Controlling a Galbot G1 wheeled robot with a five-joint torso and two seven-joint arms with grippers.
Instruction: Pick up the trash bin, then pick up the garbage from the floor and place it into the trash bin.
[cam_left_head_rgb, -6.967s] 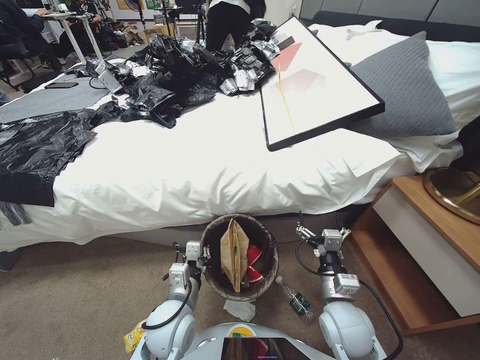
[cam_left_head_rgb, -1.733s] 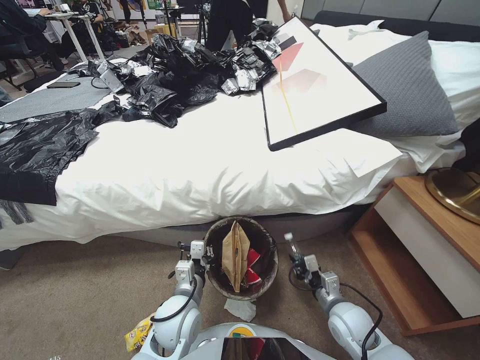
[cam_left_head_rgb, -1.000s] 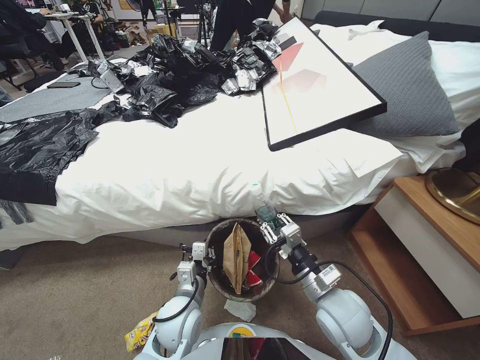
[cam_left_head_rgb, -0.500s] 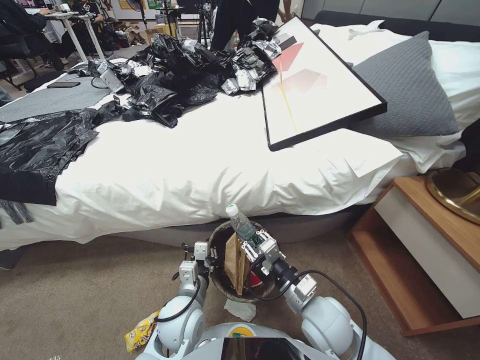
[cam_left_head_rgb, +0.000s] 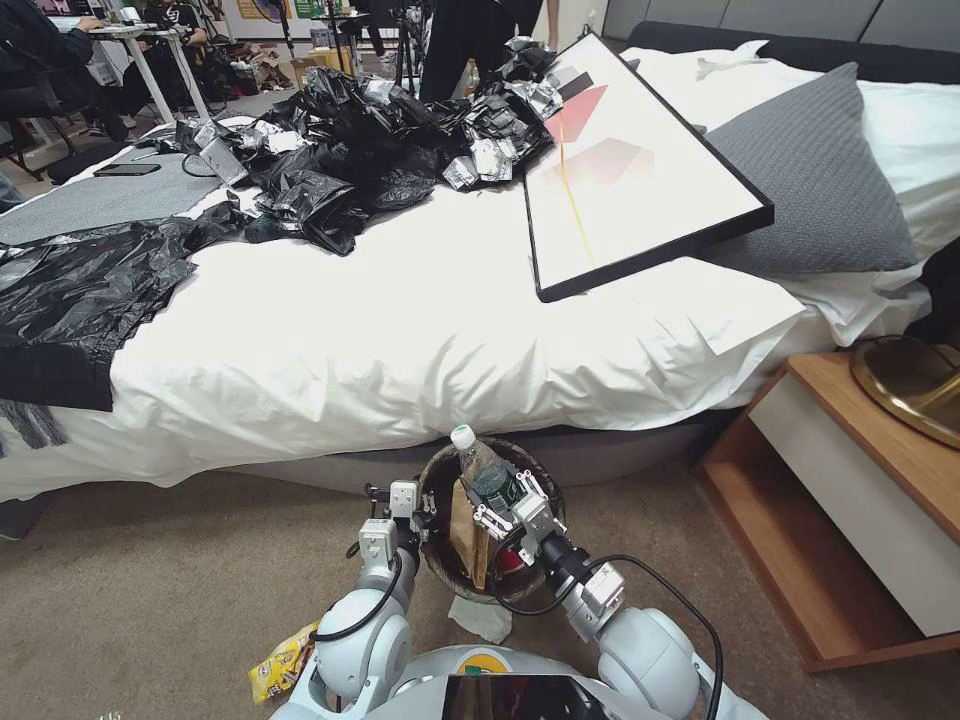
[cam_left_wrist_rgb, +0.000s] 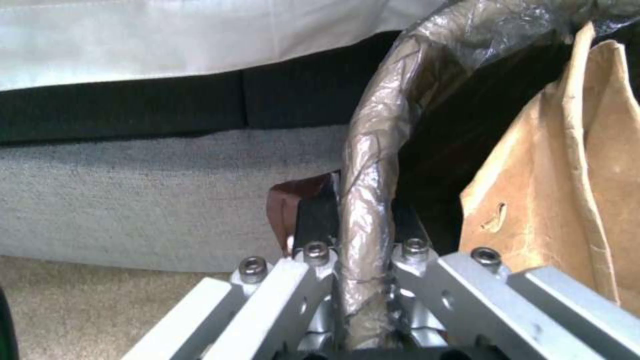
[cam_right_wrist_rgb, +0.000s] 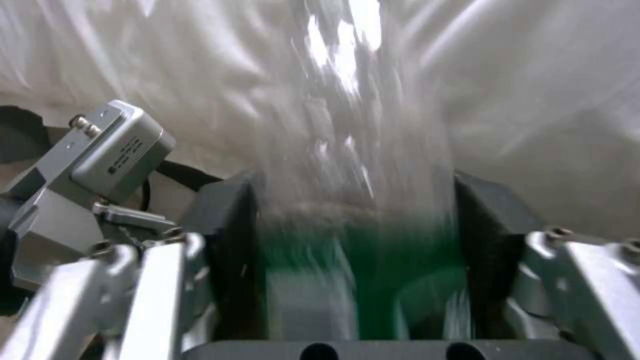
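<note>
The trash bin (cam_left_head_rgb: 435, 560), with its brown liner at the rim, hangs just off the carpet at the foot of the bed. My left gripper (cam_left_head_rgb: 418, 500) is shut on its left rim; in the left wrist view the liner-wrapped rim (cam_left_wrist_rgb: 373, 150) runs between the left gripper (cam_left_wrist_rgb: 363, 220) fingers. A tan paper bag (cam_left_head_rgb: 463, 530) (cam_left_wrist_rgb: 567, 200) and a red carton (cam_left_head_rgb: 507, 557) stand inside. My right gripper (cam_left_head_rgb: 497, 497) is opening around a small clear bottle (cam_left_head_rgb: 478, 462) with a green label, tilted over the bin's mouth. The right wrist view shows the bottle (cam_right_wrist_rgb: 353, 200) between the right gripper's opening fingers.
White tissue (cam_left_head_rgb: 480, 618) lies on the carpet just in front of the bin and a yellow snack wrapper (cam_left_head_rgb: 280, 665) lies near my left shoulder. The bed (cam_left_head_rgb: 400, 340) carries black bags and a framed picture (cam_left_head_rgb: 630, 170). A wooden nightstand (cam_left_head_rgb: 860, 500) stands at the right.
The bottle lay on the floor seven seconds ago; my right gripper has since shut on it, lifted it and swung it left over the bin, lowering it slightly in the last half second.
</note>
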